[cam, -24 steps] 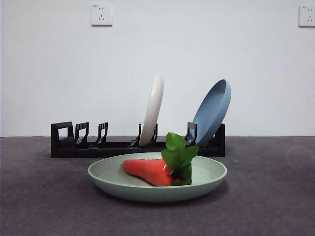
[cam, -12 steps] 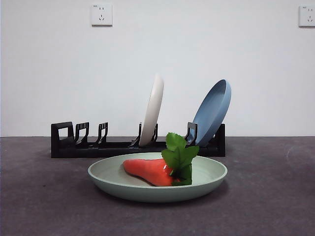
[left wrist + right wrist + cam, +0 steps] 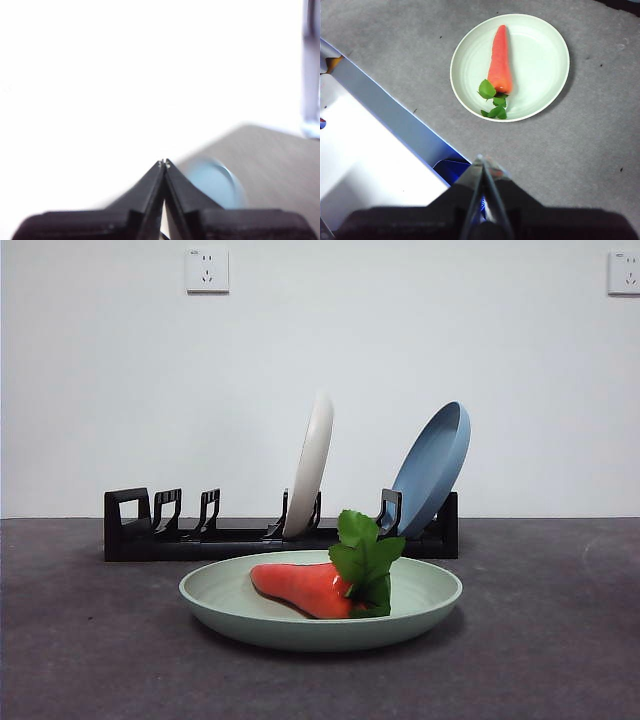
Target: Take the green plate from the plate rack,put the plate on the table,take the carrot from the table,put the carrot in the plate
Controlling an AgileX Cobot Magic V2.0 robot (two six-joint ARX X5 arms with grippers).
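Note:
The green plate [image 3: 300, 615] lies flat on the table [image 3: 90, 660] in front of the plate rack [image 3: 200, 535]. The carrot [image 3: 305, 588] lies in the plate, its green leaves toward the right in the front view. The right wrist view shows the plate [image 3: 535, 55] and the carrot [image 3: 499, 57] from high above; my right gripper [image 3: 482, 161] is shut and empty, well away from them. My left gripper [image 3: 164, 163] is shut and empty, raised, facing a bright wall. Neither arm shows in the front view.
A cream-white plate [image 3: 312, 465] and a light blue plate [image 3: 432, 468] stand upright in the rack. The light blue plate shows blurred in the left wrist view [image 3: 215, 182]. A white and blue edge [image 3: 375, 150] lies beside the table in the right wrist view.

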